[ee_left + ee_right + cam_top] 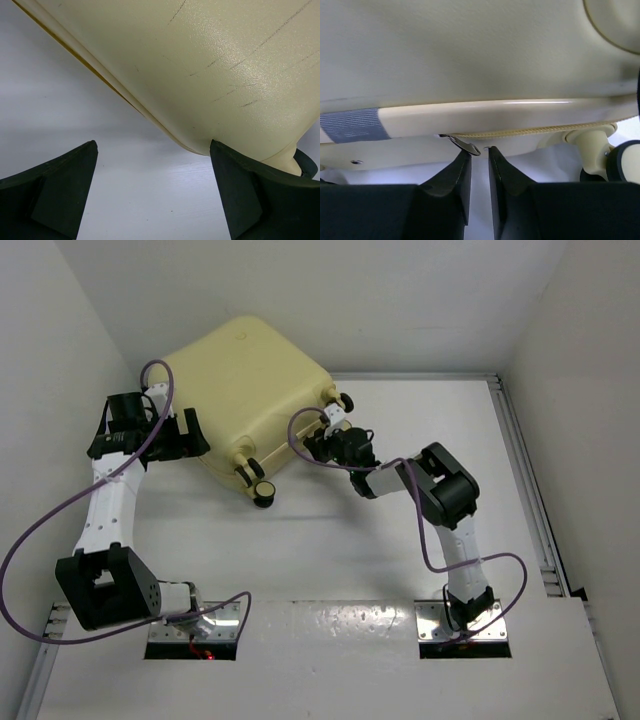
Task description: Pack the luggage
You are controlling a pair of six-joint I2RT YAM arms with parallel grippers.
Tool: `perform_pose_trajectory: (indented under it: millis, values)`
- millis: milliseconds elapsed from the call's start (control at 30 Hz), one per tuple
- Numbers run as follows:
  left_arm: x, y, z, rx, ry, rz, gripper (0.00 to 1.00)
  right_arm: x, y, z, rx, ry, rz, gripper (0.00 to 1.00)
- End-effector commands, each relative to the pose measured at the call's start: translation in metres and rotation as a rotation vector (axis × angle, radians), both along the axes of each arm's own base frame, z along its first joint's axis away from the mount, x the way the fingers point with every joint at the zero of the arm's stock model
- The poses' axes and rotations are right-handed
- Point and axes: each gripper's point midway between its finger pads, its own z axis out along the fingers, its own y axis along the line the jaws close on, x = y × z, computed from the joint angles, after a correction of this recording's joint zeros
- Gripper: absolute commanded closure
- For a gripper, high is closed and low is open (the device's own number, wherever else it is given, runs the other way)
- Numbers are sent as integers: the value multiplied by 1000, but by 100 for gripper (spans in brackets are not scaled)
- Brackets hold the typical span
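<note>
White surface [330, 550]: pale cream-yellow hard-shell suitcase [250, 380] lies shut. Left hand [152, 165] wide apart, right hand [480, 157] barely parted at metal zip pull [466, 145]; zipping probably unfinished.

No text, brand, number or sign can be read anywhere. The grey fabric strip [352, 125] on the luggage [470, 50] rim bears nothing legible; its surface is blurred.
</note>
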Motion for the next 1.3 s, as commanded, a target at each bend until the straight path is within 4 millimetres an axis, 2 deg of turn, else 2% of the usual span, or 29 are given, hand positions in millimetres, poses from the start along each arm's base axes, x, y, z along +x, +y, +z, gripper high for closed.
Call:
perform_pose_trajectory:
  millis: [0, 33, 133, 267, 400, 433, 600, 800, 900, 933, 1033, 1067, 1167, 1200, 1233, 1267]
  values:
    - [11, 9, 10, 14, -39, 16, 1, 16, 5, 28, 47, -97, -20, 80]
    - [11, 9, 10, 14, -39, 16, 1, 19, 6, 33, 55, -109, -22, 80]
    - [10, 4, 14, 0, -51, -2, 1, 24, 4, 31, 54, -115, -28, 78]
    - [2, -5, 7, -20, -33, -7, 1, 28, 7, 49, 82, -156, -7, 73]
    - [-4, -10, 0, -16, -16, -6, 1, 16, 13, 59, 97, -186, 39, 69]
    - [-5, -11, 3, -14, -27, -6, 1, 13, 15, 70, 106, -217, 59, 69]
    - [-7, -9, 2, -7, -25, 2, 1, -4, 19, 83, 111, -270, 105, 68]
    - [-10, -11, 1, -7, -22, 6, 1, -6, 22, 95, 125, -296, 117, 68]
    - [-12, -12, 0, -7, -22, 6, 1, -1, 23, 95, 122, -294, 108, 79]
    - [-12, -15, 0, -14, -21, 3, 1, -2, 26, 94, 117, -287, 114, 87]
    - [-15, -16, 3, -18, -31, 9, 1, 3, 27, 87, 106, -257, 107, 100]
    - [-17, -19, -1, -37, -21, 6, 1, 6, 26, 85, 101, -251, 103, 100]
    - [-27, -34, 5, -82, -27, -33, 1, 10, 23, 78, 88, -234, 86, 100]
    - [-31, -37, 3, -93, -9, -35, 1, 10, 23, 78, 87, -236, 86, 100]
    - [-34, -40, 8, -109, -15, -34, 1, 12, 27, 85, 97, -245, 87, 100]
    - [-38, -44, 12, -108, -27, -43, 1, 12, 28, 84, 97, -239, 87, 100]
